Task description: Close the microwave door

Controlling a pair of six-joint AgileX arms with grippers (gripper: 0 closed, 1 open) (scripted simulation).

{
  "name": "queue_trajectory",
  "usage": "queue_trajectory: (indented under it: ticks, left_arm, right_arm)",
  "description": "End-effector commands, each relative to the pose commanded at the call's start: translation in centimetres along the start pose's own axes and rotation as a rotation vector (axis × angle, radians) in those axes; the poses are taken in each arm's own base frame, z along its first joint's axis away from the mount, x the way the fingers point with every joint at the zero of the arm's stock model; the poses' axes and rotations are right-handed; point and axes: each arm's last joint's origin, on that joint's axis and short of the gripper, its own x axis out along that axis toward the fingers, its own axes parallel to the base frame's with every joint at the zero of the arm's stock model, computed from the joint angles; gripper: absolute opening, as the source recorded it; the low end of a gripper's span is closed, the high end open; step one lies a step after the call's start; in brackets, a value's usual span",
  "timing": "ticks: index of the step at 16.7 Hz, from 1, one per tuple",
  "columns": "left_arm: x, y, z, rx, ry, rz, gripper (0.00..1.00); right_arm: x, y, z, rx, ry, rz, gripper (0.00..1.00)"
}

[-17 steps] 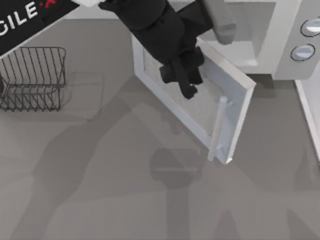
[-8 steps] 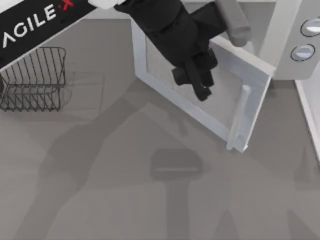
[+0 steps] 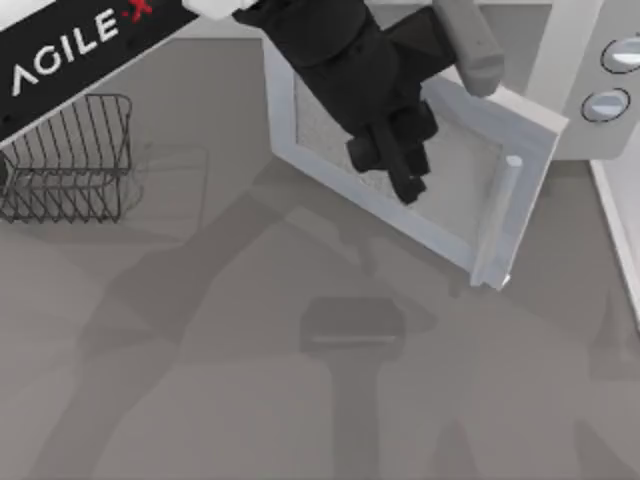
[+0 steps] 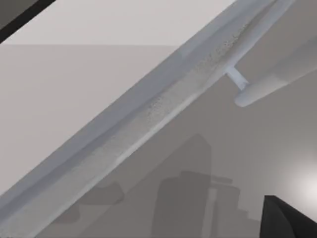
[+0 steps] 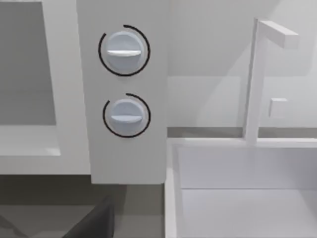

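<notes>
The microwave (image 3: pixel 585 90) stands at the back of the table (image 3: pixel 200 380), and everything else can be placed from it. Its door (image 3: pixel 460 200) hangs partly open, swung out to the left of the cavity, with the pale bar handle (image 3: pixel 497 215) on the free edge nearest the microwave's knob panel. From above, the left gripper (image 3: pixel 400 165) sits over the door's speckled window, its dark fingers close together, with nothing seen between them; whether they touch the panel cannot be told. Far to the left of the microwave a dark wire rack (image 3: pixel 65 155) rests on the table.

The left wrist view adds a close look along the door (image 4: pixel 163 106): the speckled strip runs diagonally, and the handle (image 4: pixel 270 82) stands off it on a short post. The right wrist view looks straight at the microwave (image 5: pixel 121 148) front, showing the two round knobs (image 5: pixel 124 49) stacked one above the other beside the pale cavity; I cannot tell how the right gripper's fingers stand.

The left arm's white lettering reads "AGILE" (image 3: pixel 70 45), followed by a red mark.
</notes>
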Motion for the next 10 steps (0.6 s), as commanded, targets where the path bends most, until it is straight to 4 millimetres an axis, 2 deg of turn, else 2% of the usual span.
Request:
queue_trajectory:
  ticks: [5,7,10]
  left_arm:
    - [2.6,-0.5,0.1,-0.028,0.069,-0.073,0.00]
    - [2.2,-0.4,0.7,-0.023,0.051,-0.049,0.00]
    - [0.3,-0.1,1.6,0.000,-0.017,0.025,0.00]
  right_arm:
    - [0.0,0.0,0.0,0.000,0.000,0.000,1.00]
    - [0.0,0.0,0.0,0.000,0.000,0.000,1.00]
    - [0.0,0.0,0.0,0.000,0.000,0.000,1.00]
